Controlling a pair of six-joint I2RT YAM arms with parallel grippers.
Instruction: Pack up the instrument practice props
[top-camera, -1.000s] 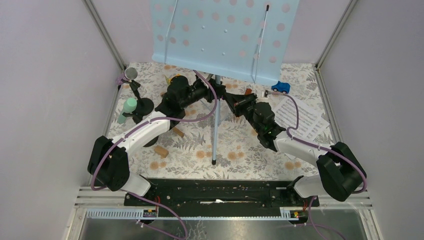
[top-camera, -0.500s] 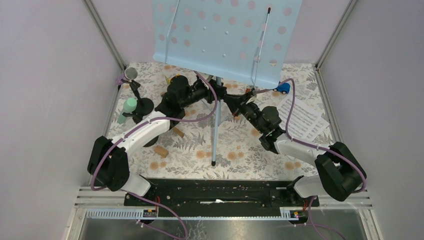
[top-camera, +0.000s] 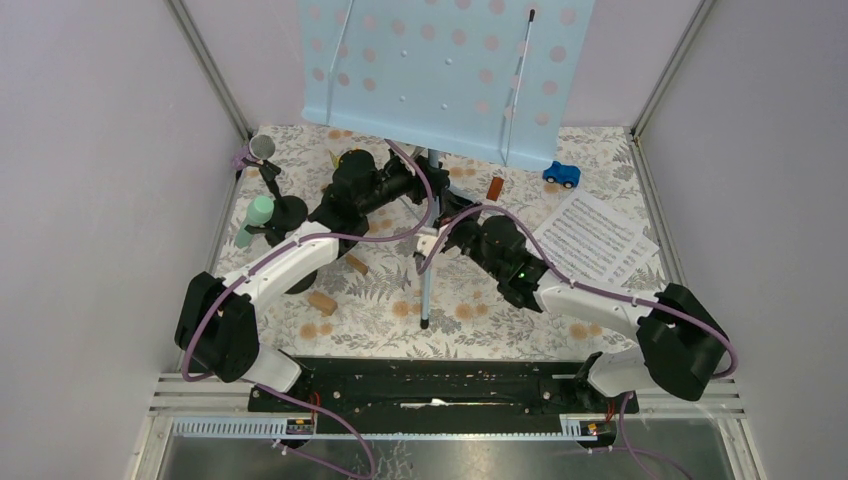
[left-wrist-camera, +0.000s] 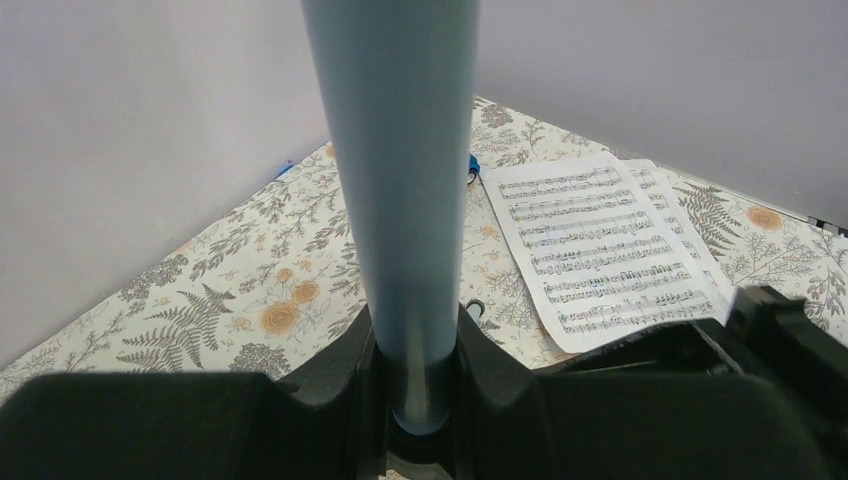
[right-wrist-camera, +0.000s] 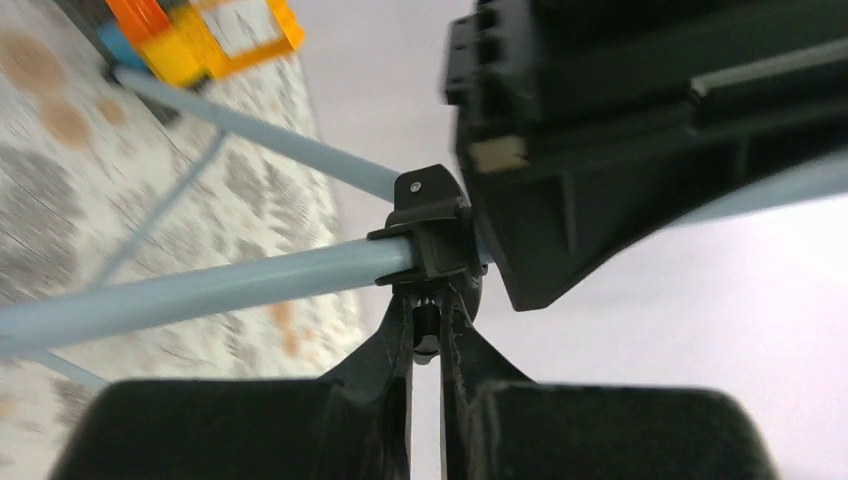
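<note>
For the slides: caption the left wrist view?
Left claw clamped on the music rack's blue pole, sheet-music pages on the floral table beyond.

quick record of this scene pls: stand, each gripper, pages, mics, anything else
stand: upright, not folded
left gripper: shut on pole
right gripper: shut on knob under the pole's black clamp
pages: lying flat, right side
mics: purple microphone and green microphone, left side, untouched
other: blue car at the back right

Overhead from behind, wrist views close, sharing music rack (left-wrist-camera: 400, 200)
</note>
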